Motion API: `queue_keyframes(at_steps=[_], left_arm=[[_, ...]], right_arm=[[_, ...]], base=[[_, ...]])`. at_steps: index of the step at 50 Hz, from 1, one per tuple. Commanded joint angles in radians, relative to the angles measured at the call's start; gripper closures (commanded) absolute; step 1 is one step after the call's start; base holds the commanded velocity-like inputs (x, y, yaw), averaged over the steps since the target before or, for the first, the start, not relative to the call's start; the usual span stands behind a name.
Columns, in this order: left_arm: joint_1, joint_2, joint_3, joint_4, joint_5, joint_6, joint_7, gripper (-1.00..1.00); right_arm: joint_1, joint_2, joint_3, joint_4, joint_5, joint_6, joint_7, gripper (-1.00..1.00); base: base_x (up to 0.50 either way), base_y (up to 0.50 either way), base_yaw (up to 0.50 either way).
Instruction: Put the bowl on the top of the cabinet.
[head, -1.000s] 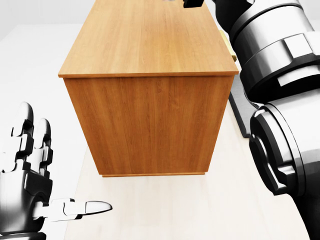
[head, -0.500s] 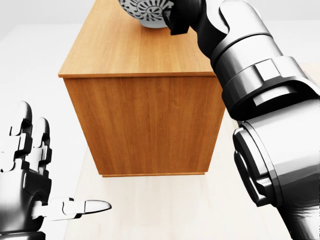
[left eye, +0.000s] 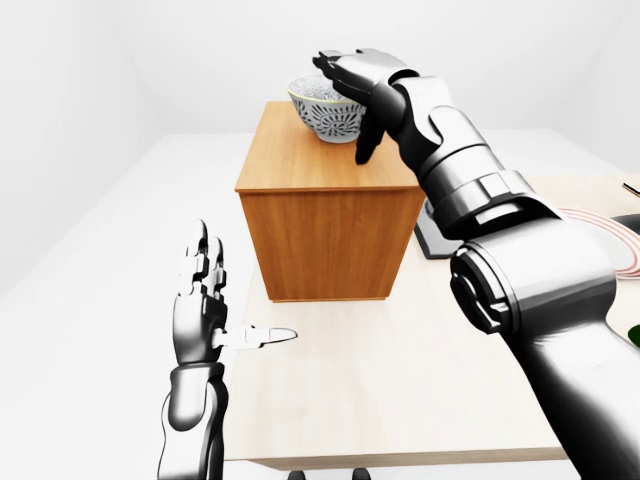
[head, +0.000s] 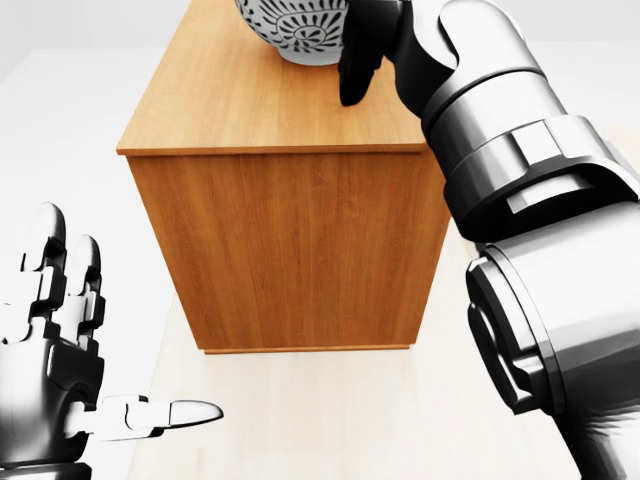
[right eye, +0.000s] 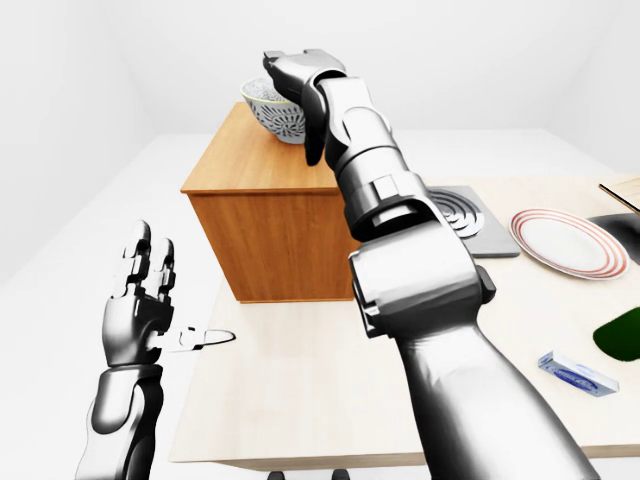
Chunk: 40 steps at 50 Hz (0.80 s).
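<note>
The bowl (left eye: 327, 115), white with a dark pattern, stands on the top of the wooden cabinet (left eye: 330, 235), near its middle; it also shows at the top of the head view (head: 292, 28). My right hand (left eye: 348, 105) reaches over it. Its fingers (left eye: 335, 68) lie across the rim, and the thumb (head: 352, 80) points straight down beside the bowl's wall, not pressed on it. My left hand (left eye: 240, 290) is open and empty, low at the left, off the table's left edge.
The cabinet stands on a pale table (left eye: 380, 400). To the right lie a grey mat with rings (right eye: 462, 215), a red-ringed plate (right eye: 565, 243), a blue packet (right eye: 577, 371) and a dark green thing (right eye: 620, 335).
My right arm swung left, bringing the bowl into the head view over the cabinet's top. The bowl came lower and the thumb straightened downward. The left hand has not moved.
</note>
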Motion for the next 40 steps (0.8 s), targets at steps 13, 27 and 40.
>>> queue_keyframes(at_steps=[13, 27, 40], left_arm=[[0.003, 0.000, -0.002, 0.000, -0.003, 0.000, -0.005, -1.00], [-0.011, -0.002, 0.001, 0.013, 0.005, 0.000, 0.006, -1.00], [-0.012, -0.001, 0.003, 0.016, 0.004, 0.000, 0.013, -1.00]], right_arm=[[-0.128, -0.110, -0.017, 0.020, -0.008, 0.000, 0.101, -1.00], [-0.401, -0.365, -0.062, 0.037, -0.095, 0.000, 0.206, -1.00], [-0.421, -0.478, -0.098, 0.042, -0.190, 0.000, 0.208, -1.00]], base=[[0.00, 0.00, 0.00], [0.00, 0.00, 0.00], [0.00, 0.00, 0.00]])
